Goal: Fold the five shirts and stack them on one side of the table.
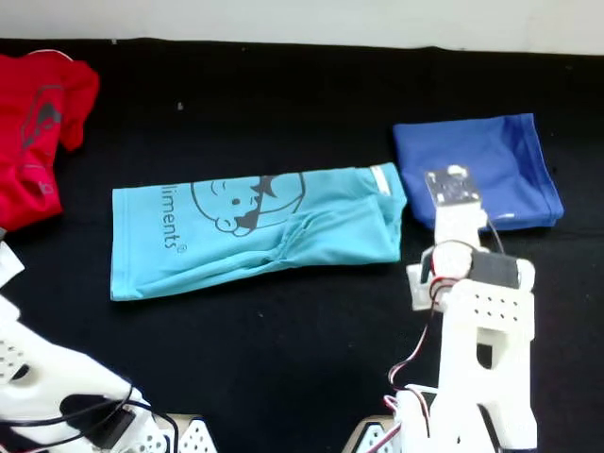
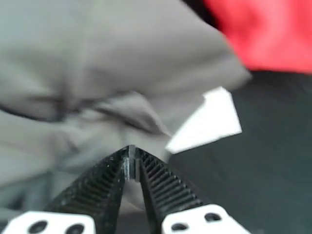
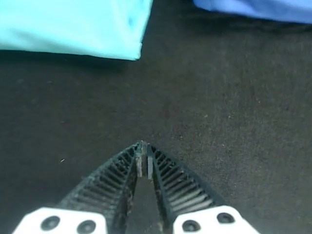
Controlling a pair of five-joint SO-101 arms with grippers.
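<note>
A turquoise shirt (image 1: 250,231), smooth knit with a dark cartoon print, lies mid-table folded into a long, creased band. Near its end sits a royal-blue shirt (image 1: 491,160), folded into a neat rectangle, partly hidden by the right arm (image 1: 477,321). A rumpled red shirt (image 1: 33,132) is cut off at the far corner.

The right gripper (image 3: 144,163), ridged tips pressed together, hangs over bare black cloth (image 1: 283,359). The left gripper (image 2: 131,163), tips also together, sits against blurred grey shirt (image 2: 97,63) folds beside a white tag (image 2: 207,122); whether it pinches fabric is unclear.

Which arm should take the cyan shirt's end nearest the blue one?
Likely right: the right claw hangs near a corner of the cyan shirt and the blue shirt; the left claw faces a grey shirt.
</note>
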